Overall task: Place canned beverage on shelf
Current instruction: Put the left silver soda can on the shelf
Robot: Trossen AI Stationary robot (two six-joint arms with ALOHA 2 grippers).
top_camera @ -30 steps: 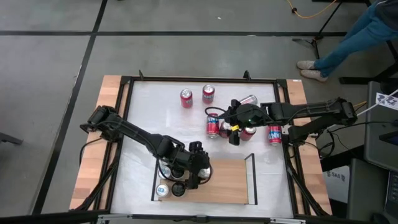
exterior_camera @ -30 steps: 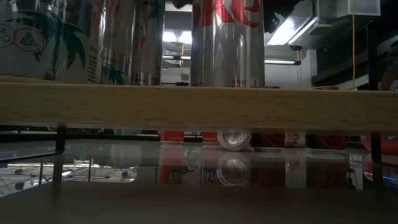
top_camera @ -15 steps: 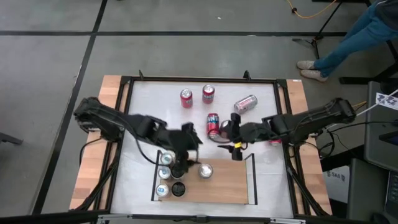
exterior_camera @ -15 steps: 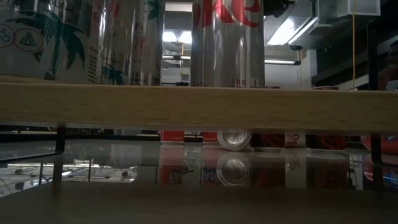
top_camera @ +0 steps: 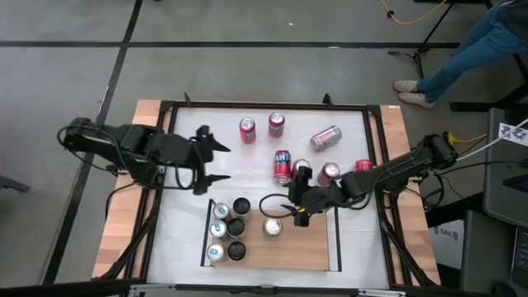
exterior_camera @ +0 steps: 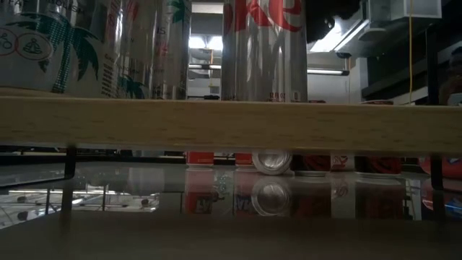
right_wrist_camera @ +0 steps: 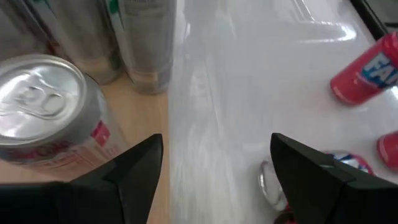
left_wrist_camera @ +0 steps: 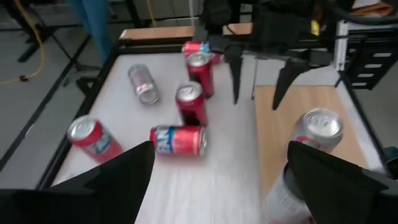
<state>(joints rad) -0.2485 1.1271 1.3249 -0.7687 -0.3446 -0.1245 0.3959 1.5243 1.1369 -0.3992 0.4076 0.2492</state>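
High view is showing the right pincer (top_camera: 294, 216) hanging wide and empty just right of the silver can (top_camera: 272, 227) standing on the shelf (top_camera: 313, 247) at lower centre, risking toppling it, while the left pincer (top_camera: 211, 157) is drawing back wide toward upper left.

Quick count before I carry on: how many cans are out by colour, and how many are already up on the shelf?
Red cans on the white tabletop: 6
Silver-and-red can lying on its side on the tabletop: 1
Diet Coke can on the shelf: 1
Other cans clustered on the shelf: 6
Total: 14
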